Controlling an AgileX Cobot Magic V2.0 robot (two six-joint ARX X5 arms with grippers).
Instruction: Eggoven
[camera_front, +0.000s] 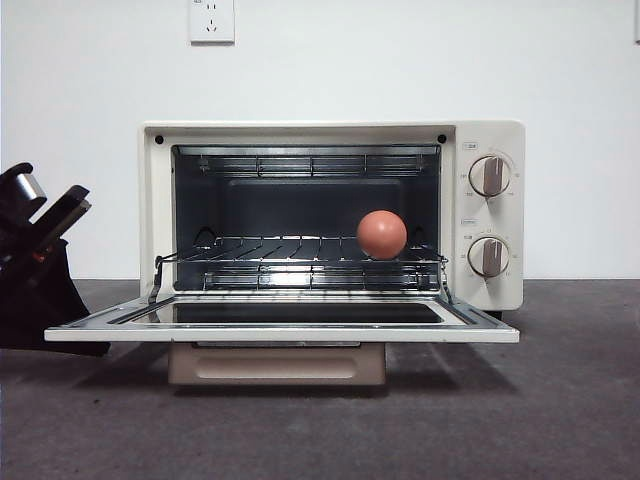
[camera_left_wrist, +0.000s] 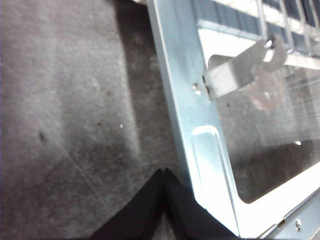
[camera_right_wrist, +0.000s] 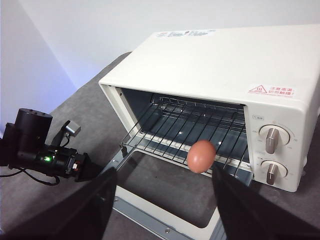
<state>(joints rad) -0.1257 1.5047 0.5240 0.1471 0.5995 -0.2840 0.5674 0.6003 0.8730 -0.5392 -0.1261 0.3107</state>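
The cream toaster oven (camera_front: 490, 135) stands with its glass door (camera_front: 90, 325) folded down flat. The reddish-brown egg (camera_front: 381, 234) rests on the wire rack (camera_front: 280, 250) at the front right; it also shows in the right wrist view (camera_right_wrist: 201, 156). My left gripper (camera_left_wrist: 163, 173) is shut and empty, low over the table beside the door's left edge (camera_left_wrist: 200, 150); its arm shows dark at the left of the front view (camera_front: 40, 270). My right gripper (camera_right_wrist: 167, 215) is open and empty, high in front of the oven (camera_right_wrist: 225, 60), out of the front view.
The tan bar handle (camera_front: 277, 363) hangs under the open door. Two grey dials (camera_front: 489, 175) (camera_front: 488, 256) sit on the oven's right panel. A dark grey mat (camera_front: 560, 400) covers the table. A white wall with a socket (camera_front: 211, 20) stands behind.
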